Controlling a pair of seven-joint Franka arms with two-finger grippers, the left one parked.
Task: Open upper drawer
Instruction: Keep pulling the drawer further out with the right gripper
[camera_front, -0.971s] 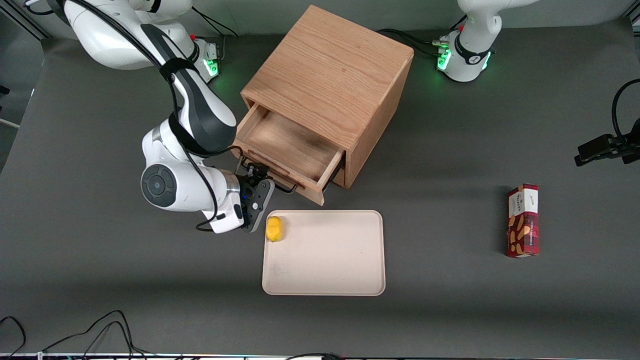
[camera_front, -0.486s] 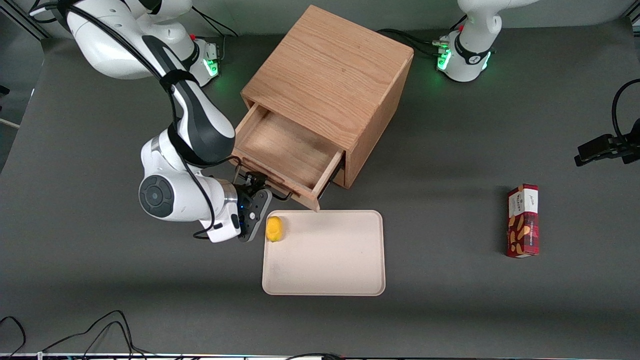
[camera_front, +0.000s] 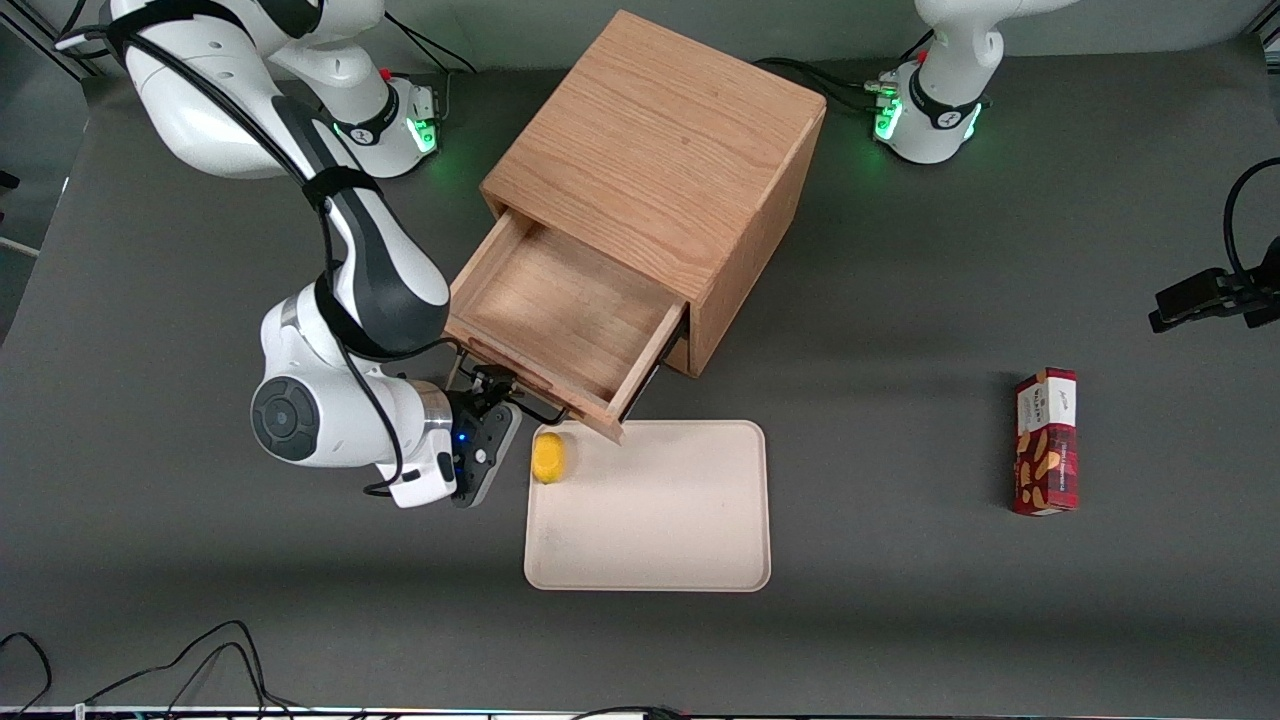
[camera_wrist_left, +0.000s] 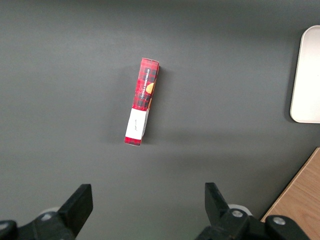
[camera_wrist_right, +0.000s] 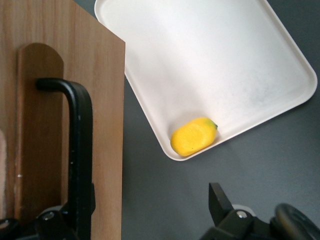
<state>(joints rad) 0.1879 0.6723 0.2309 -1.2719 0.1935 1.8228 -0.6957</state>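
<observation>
- At the cabinet (camera_front: 655, 190) front, my open gripper (camera_front: 492, 388) is hooked on the black wire handle (camera_wrist_right: 80, 150) of the upper drawer (camera_front: 555, 315).
- Drawer slid farther out than a second ago, empty floor mostly exposed.
- Its corner now overhangs the tray (camera_front: 650, 510) rim, near the lemon (camera_front: 548, 457).
- Judged nearly done; short pull left.

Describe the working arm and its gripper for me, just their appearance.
The right arm has glossy white shells with dark grey joint sections, a black cable strapped along it, and a green light at its base. Its gripper, at the upper drawer handle, is dark grey with black fingers and a blue light.
</observation>
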